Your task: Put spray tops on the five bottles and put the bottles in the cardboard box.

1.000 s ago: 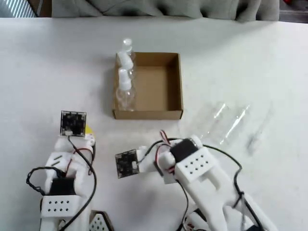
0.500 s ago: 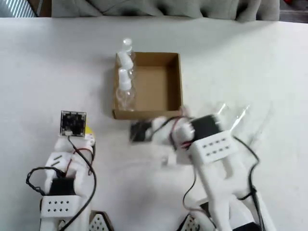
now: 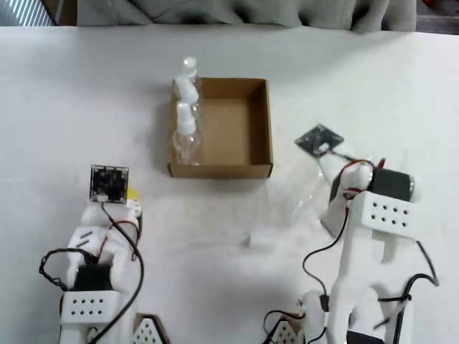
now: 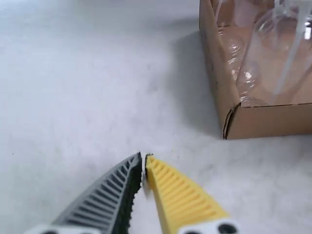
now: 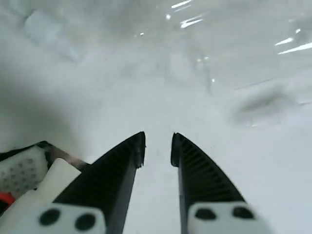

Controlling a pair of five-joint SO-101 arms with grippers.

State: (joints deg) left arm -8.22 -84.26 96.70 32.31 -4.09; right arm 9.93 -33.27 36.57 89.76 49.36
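**Position of arms.** The left gripper is being held low over the worktop, near and to the left of the cardboard box. Its jaws are being pressed together, tip to tip, with nothing between them. This arm is judged to be parked to one side so that the way to the box is left free. The right arm is being held to the right of the box, over the clear loose bottles lying on the worktop. The right gripper is being pointed down at the worktop with its jaws slightly spread and empty. This posture is judged to suit an approach to a loose bottle, not a carry.

**Containers and contents.** The cardboard box is being used open-topped at the middle of the worktop. Three capped bottles are being stored along its left wall, in a row from the near end to the far end, each with a spray top fitted. The right part of the box is being left free, presumably for the bottles not yet packed.

**Items outstanding.** The loose bottles are being partly hidden by the right arm, so their number cannot be told. A small white piece, possibly a spray top, is lying on the worktop nearer than the box.
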